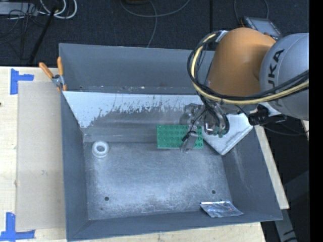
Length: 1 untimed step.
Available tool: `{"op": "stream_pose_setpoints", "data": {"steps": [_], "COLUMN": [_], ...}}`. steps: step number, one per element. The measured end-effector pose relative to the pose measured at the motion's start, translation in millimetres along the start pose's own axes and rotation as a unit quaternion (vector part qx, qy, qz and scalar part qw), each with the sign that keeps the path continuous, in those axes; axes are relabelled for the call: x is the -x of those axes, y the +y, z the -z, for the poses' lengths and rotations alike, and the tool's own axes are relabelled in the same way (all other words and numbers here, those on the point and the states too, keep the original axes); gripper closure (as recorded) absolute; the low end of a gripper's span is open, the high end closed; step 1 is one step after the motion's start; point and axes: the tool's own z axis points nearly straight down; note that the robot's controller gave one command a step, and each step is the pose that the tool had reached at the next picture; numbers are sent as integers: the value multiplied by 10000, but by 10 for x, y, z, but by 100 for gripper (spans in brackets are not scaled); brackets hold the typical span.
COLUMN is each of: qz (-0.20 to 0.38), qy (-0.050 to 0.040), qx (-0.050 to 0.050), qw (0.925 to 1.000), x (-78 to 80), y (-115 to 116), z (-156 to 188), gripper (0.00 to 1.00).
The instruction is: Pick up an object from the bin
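Bin (151, 185) of grey metal takes up most of the scene, its floor scuffed pale and its far wall streaked with scratches. No writing can be read on it.

The arm (295, 69) comes in from the right over the far right part of the bin. On its grey shell the black letters "KA" are plain. Whatever stands before them is cut off by the rounded orange cover (237, 62) on the wrist. Black and yellow cables (200, 82) loop round the left side of that cover and hide where it meets the parts below.

A flat white sheet (234, 134) lies against the right wall. Its far part is hidden under the arm, so its full outline cannot be made out, and no print shows on it.

A green studded plate (169, 135), oblong like a toy building base, lies flat near the middle of the floor, close to the foot of the far wall. The gripper (190, 141) hangs over the plate's right end, and its dark metal crosses it just left of that edge. The parts there are tangled with wires and shadow. Whether the jaws stand open or closed cannot be told, nor whether they touch the plate.

A crumpled silvery foil packet (219, 208) sits in the near right corner, any label too small to read. A small white ring (100, 148) lies alone at the left, well apart from everything else.
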Motion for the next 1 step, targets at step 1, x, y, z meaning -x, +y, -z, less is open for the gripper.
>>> {"op": "stream_pose_setpoints", "data": {"steps": [1], "qz": [816], "qy": [-20], "qx": [0], "qw": [9967], "x": [58], "y": [-107], "z": [1618], "gripper": [100]}}
